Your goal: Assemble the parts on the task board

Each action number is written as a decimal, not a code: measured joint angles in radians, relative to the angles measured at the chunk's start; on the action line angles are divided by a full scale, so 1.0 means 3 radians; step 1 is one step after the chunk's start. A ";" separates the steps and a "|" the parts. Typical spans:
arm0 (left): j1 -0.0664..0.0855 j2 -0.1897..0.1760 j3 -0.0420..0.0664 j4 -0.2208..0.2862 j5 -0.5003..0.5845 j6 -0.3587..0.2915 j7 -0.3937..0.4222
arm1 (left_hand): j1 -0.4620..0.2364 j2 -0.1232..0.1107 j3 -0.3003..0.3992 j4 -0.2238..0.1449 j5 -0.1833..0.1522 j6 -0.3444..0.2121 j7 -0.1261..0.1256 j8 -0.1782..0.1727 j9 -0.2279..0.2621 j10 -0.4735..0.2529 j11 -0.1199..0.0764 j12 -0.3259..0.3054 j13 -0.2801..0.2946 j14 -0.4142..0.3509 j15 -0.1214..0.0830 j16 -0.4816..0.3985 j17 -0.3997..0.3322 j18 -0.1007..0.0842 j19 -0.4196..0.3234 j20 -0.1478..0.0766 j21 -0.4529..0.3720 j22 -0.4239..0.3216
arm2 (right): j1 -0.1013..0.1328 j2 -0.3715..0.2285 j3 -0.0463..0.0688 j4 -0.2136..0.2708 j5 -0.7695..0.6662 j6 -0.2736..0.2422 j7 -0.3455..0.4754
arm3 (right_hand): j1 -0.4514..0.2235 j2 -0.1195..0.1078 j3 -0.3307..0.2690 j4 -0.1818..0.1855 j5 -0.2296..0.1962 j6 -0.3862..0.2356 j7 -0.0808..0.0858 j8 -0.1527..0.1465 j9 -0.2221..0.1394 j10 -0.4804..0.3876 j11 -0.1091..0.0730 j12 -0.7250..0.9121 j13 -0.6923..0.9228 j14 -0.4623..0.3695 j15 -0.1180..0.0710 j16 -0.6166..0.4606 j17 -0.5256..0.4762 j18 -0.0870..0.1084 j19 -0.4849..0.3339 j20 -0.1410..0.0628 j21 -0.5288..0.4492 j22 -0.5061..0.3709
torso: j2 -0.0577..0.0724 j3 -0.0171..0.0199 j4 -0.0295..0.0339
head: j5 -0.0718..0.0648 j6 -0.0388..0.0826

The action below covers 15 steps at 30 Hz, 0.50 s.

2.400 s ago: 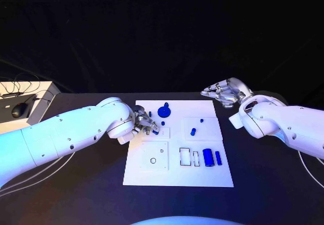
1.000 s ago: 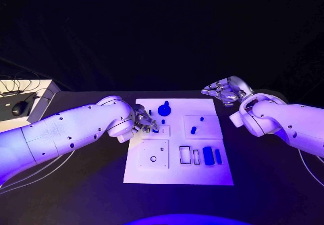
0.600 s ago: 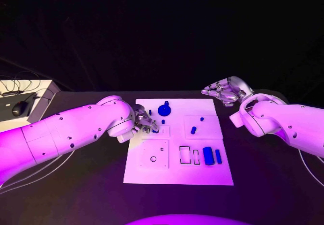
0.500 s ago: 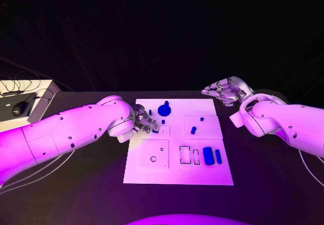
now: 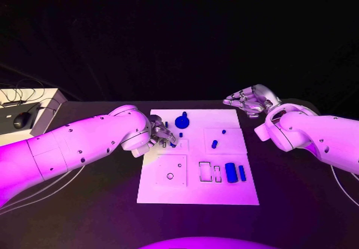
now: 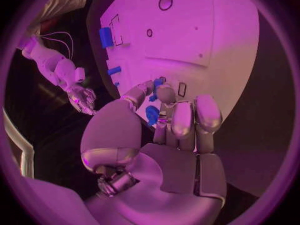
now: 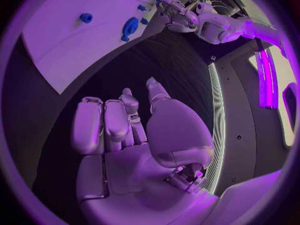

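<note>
Left hand [image 5: 159, 136], at the left edge of the flat white task board [image 5: 198, 194]: in the left wrist view its silver fingertips [image 6: 164, 92] close round a small blue part [image 6: 152, 114], pinched between thumb and fingers just above the board. We judge the step in hand to be seating this part in one of the small outlined recesses [image 6: 182, 89] beside the fingertips. To do it well, we would keep the part upright over the recess, lower slowly, and loosen the pinch only once it has bottomed; the fingers hide the recess from the head camera, so alignment rests on the wrist view.

The left palm faces down toward the board, and the white forearm slants in from the table's left side.

Right hand [image 5: 249, 100]: off the board's far right corner, over the black table [image 5: 90, 212], fingers loosely curled around nothing.

Other blue parts: a round knobbed piece [image 5: 182, 122] at the far edge, two short pegs [image 5: 215, 143] in the right panel, and two blue cylinders beside the near slots.
</note>
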 measured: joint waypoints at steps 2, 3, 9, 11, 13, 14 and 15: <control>0.0000 0.0004 0.0000 -0.0001 0.0000 0.0004 -0.0001 | -0.0009 0.0009 -0.0007 -0.0007 -0.0001 0.0006 0.0006 0.0000 0.0000 0.0000 0.0000 0.0003 0.0000 0.0004 0.0004 0.0000 0.0003 0.0000 0.0000 0.0000 0.0000 0.0002 | 0.0000 0.0000 0.0000 0.0000 0.0000 0.0001 0.0000 | 0.0000 0.0000 0.0000 0.0000 0.0000 0.0000 0.0000 0.0000 0.0000 0.0000 0.0000 0.0000 0.0000 0.0000 0.0000 0.0000 0.0000 0.0000 0.0000 0.0000 0.0000 0.0000 | 0.0000 0.0000 0.0000 | -0.0002 0.0000; 0.0000 0.0006 0.0000 -0.0001 0.0000 0.0006 -0.0001 | -0.0009 0.0009 -0.0014 -0.0014 -0.0001 0.0006 0.0006 0.0000 0.0000 0.0000 0.0000 0.0003 0.0000 0.0004 0.0004 0.0000 0.0006 0.0000 0.0000 0.0000 0.0000 0.0002 | 0.0000 0.0000 0.0000 0.0000 0.0000 0.0001 0.0000 | 0.0000 0.0000 0.0000 0.0000 0.0000 0.0000 0.0000 0.0000 0.0000 0.0000 0.0000 0.0000 0.0000 0.0000 0.0000 0.0000 0.0000 0.0000 0.0000 0.0000 0.0000 0.0000 | 0.0000 0.0000 0.0000 | -0.0003 0.0000; 0.0000 0.0009 0.0000 -0.0001 0.0000 0.0027 -0.0001 | -0.0009 0.0009 -0.0023 -0.0023 -0.0001 0.0008 0.0007 0.0000 0.0000 0.0000 0.0000 0.0003 0.0000 0.0005 0.0005 0.0013 0.0018 0.0000 0.0000 0.0000 0.0000 0.0010 | 0.0000 -0.0002 0.0000 0.0000 0.0000 0.0002 0.0000 | 0.0000 0.0000 0.0000 0.0000 0.0000 0.0000 0.0000 0.0000 0.0000 0.0001 0.0001 0.0000 0.0000 0.0000 0.0000 0.0000 0.0000 0.0000 0.0000 0.0000 0.0000 0.0000 | -0.0001 -0.0001 0.0000 | -0.0004 -0.0004; 0.0001 0.0009 0.0000 -0.0001 0.0000 0.0034 -0.0001 | -0.0009 0.0009 -0.0023 -0.0023 -0.0002 0.0009 0.0008 0.0000 0.0000 0.0000 0.0000 0.0003 -0.0002 0.0005 0.0005 0.0013 0.0020 0.0000 0.0000 0.0000 0.0000 0.0013 | 0.0000 -0.0002 0.0000 0.0000 0.0000 0.0002 0.0000 | 0.0000 0.0000 0.0000 0.0000 0.0000 0.0000 0.0000 0.0000 0.0000 0.0001 0.0001 0.0000 0.0000 0.0000 0.0000 0.0000 0.0000 0.0000 0.0000 0.0000 0.0000 0.0000 | -0.0001 -0.0002 0.0000 | -0.0006 -0.0005; 0.0002 0.0009 0.0000 -0.0001 0.0000 0.0038 -0.0001 | -0.0009 0.0009 -0.0023 -0.0023 -0.0002 0.0010 0.0008 0.0000 0.0000 0.0011 0.0011 0.0003 -0.0008 0.0005 0.0005 0.0026 0.0024 0.0000 0.0001 0.0002 0.0000 0.0017 | 0.0000 -0.0002 0.0000 0.0000 0.0000 0.0003 0.0000 | 0.0000 0.0000 0.0000 0.0000 0.0000 0.0000 0.0000 0.0000 0.0000 0.0001 0.0001 0.0000 0.0000 0.0000 0.0000 0.0000 0.0000 0.0000 0.0000 0.0000 0.0000 -0.0001 | -0.0001 -0.0002 0.0001 | -0.0007 -0.0006; 0.0002 0.0009 0.0000 -0.0001 0.0000 0.0041 -0.0001 | -0.0009 0.0009 -0.0023 -0.0023 -0.0002 0.0010 0.0009 0.0000 0.0000 0.0011 0.0011 0.0003 -0.0012 0.0005 0.0005 0.0026 0.0024 0.0000 0.0008 0.0008 0.0000 0.0020 | 0.0000 -0.0002 0.0000 0.0000 0.0000 0.0003 0.0000 | 0.0000 0.0000 0.0000 0.0000 0.0000 0.0000 0.0000 0.0000 0.0000 0.0001 0.0001 0.0000 0.0000 0.0000 0.0000 0.0000 0.0000 0.0000 0.0000 0.0000 0.0000 -0.0001 | -0.0001 -0.0003 0.0001 | -0.0007 -0.0007; 0.0002 0.0008 0.0000 -0.0001 0.0000 0.0042 -0.0001 | -0.0008 0.0009 -0.0023 -0.0023 -0.0002 0.0010 0.0009 0.0000 0.0000 0.0011 0.0011 0.0003 -0.0013 0.0005 0.0005 0.0026 0.0024 0.0000 0.0012 0.0012 0.0000 0.0020 | 0.0000 -0.0002 0.0000 0.0000 0.0000 0.0003 0.0000 | 0.0000 0.0000 0.0000 0.0000 0.0000 0.0000 0.0000 0.0000 0.0000 0.0001 0.0001 0.0000 0.0000 0.0000 0.0000 0.0000 0.0000 0.0000 0.0000 0.0000 0.0000 -0.0001 | -0.0001 -0.0003 0.0001 | -0.0007 -0.0007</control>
